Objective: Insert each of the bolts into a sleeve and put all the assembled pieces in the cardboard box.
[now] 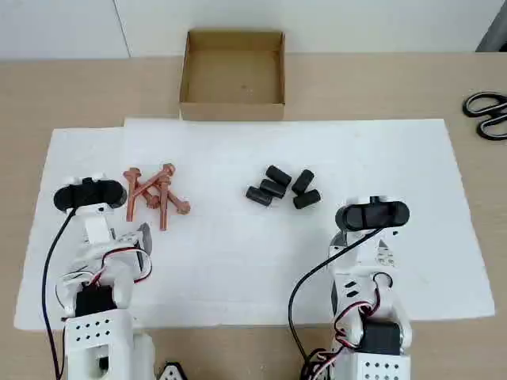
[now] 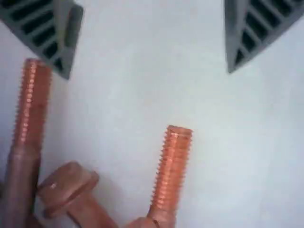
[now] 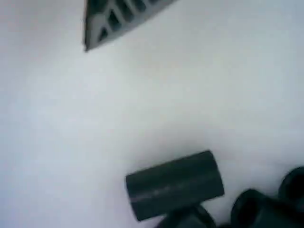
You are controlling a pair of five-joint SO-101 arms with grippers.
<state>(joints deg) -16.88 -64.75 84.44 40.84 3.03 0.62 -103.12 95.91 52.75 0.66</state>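
The left gripper hangs spread and empty — the bolts lie just ahead. The nearest bolt points its threaded end lengthwise toward the gap.

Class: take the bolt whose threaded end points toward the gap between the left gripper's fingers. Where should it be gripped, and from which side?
Probably its threaded end, pinched across the shank from above. That end of the bolt lies clear on the white sheet, while its head end runs into the other bolts. The open left gripper faces it.
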